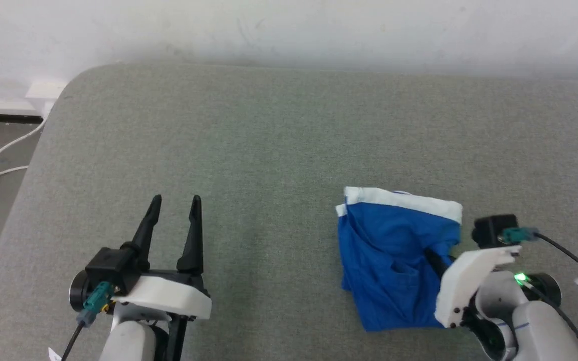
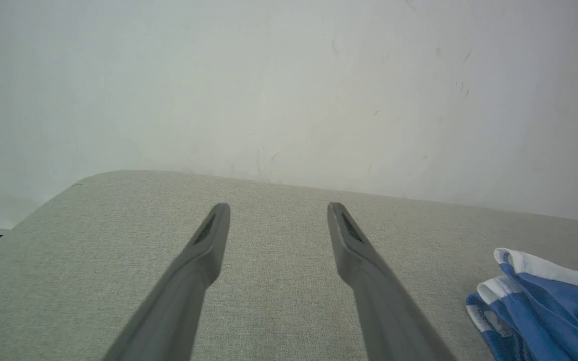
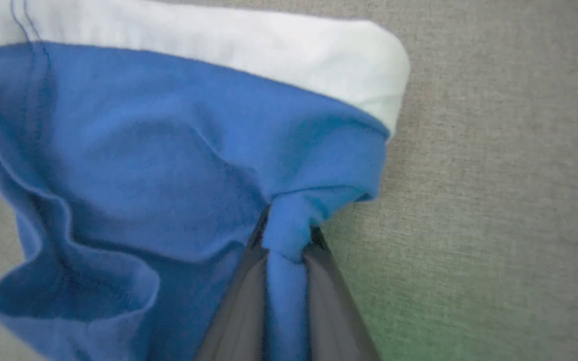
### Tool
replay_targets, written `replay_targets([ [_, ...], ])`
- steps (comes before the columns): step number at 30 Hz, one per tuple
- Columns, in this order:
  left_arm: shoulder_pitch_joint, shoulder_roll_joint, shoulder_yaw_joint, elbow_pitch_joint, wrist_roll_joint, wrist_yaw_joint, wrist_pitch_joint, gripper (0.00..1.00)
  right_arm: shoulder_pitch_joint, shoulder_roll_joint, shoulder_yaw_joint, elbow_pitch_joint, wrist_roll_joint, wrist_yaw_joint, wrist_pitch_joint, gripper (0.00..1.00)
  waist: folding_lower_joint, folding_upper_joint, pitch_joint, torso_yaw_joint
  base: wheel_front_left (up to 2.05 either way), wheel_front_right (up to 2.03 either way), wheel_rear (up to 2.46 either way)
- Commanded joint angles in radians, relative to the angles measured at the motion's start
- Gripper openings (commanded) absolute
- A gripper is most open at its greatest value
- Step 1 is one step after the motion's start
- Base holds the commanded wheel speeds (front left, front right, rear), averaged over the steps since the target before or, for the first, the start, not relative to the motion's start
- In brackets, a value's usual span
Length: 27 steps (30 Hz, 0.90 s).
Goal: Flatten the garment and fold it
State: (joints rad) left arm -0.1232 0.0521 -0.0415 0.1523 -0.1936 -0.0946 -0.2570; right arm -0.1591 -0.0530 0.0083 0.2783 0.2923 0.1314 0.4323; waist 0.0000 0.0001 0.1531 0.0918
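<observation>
While the left gripper (image 1: 174,199) gapes, the right gripper (image 3: 289,228) clamps the garment (image 1: 389,255) — a blue fold.

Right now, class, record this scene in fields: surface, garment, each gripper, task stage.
surface: grey fabric top
garment: blue shorts, creased and folded, white band along far edge
left gripper: open, empty, apart from the garment
right gripper: shut on a fold at the garment's right edge
task stage: roughly folded

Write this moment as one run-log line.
shorts: roughly folded on grey padded surface | right claw: shut on shorts' edge | left claw: open, empty
</observation>
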Motion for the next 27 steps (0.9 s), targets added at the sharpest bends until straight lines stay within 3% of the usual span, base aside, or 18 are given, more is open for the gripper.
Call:
replay_targets([
  [1,0.002,-0.002,0.004,-0.002,-0.003,0.005,-0.005,1.0,-0.017,0.003,0.017,-0.018,-0.019,-0.001,0.01,0.0,0.0,-0.0001,-0.002,-0.012,0.0,0.0,0.0],
  [6,0.009,-0.002,0.021,-0.018,0.007,0.006,-0.005,1.0,-0.083,0.0,0.128,-0.104,-0.141,-0.001,0.09,0.0,0.0,-0.0001,0.005,-0.083,0.0,0.0,0.0],
  [8,0.007,-0.001,0.034,-0.029,0.014,0.003,-0.005,1.0,-0.142,-0.05,0.226,-0.135,-0.206,-0.001,0.139,0.0,0.0,-0.0001,0.015,-0.149,0.0,0.0,0.0],
  [9,0.007,-0.001,0.034,-0.029,0.014,0.003,-0.005,1.0,-0.142,-0.05,0.226,-0.135,-0.206,-0.001,0.139,0.0,0.0,-0.0001,0.015,-0.149,0.0,0.0,0.0],
  [12,-0.005,0.0,0.04,-0.048,0.027,-0.002,-0.005,1.0,-0.223,-0.132,0.308,-0.147,-0.242,-0.001,0.164,0.0,0.0,-0.0001,0.037,-0.249,0.0,0.0,0.0],
  [19,-0.04,0.013,0.035,-0.069,0.048,-0.01,-0.005,1.0,-0.311,-0.21,0.295,-0.105,-0.245,-0.001,0.142,0.0,0.0,-0.0001,0.09,-0.393,0.0,0.0,0.0],
  [27,-0.097,0.07,0.02,-0.104,0.077,-0.018,0.003,1.0,-0.426,-0.311,0.229,0.049,-0.241,-0.001,0.044,0.0,0.0,-0.0001,0.208,-0.523,0.0,0.0,0.0],
])
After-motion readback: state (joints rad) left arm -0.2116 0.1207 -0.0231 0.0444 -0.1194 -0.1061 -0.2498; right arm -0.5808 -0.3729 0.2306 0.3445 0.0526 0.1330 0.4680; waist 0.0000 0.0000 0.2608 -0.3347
